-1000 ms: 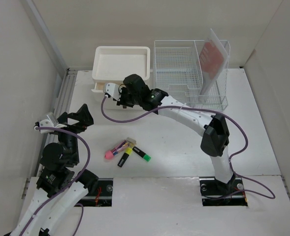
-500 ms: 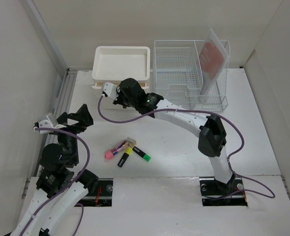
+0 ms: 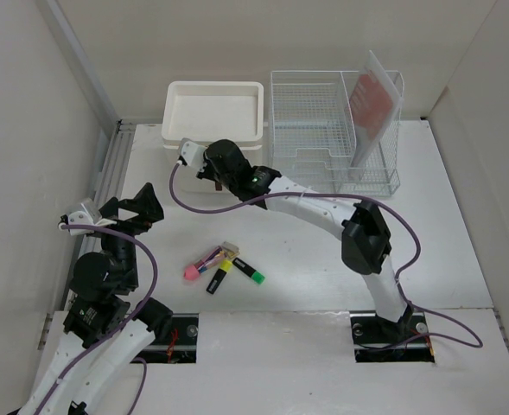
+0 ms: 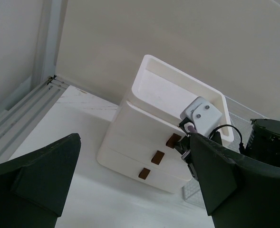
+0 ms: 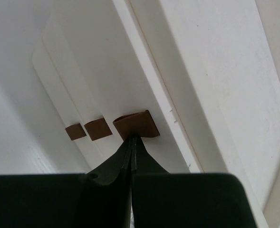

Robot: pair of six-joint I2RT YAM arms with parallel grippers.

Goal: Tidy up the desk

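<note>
Left gripper (image 3: 142, 207), near left: fingers spread, holding nothing, above the desk (image 3: 461, 225), the white top filling the enclosure. Highlighters (image 3: 224, 266), near centre: loose on the desk, so most of the tidying looks outstanding. Right gripper (image 5: 131, 145), far: fingers pressed together at the top handle (image 5: 136, 124) of the drawer unit (image 4: 130, 137); its drawer, ajar a second ago, now sits flush.

The top camera looks down on the whole desk (image 3: 297, 259) from behind. Both wrist cameras face the drawer unit (image 4: 130, 142), which all views share; the right one is very close.
</note>
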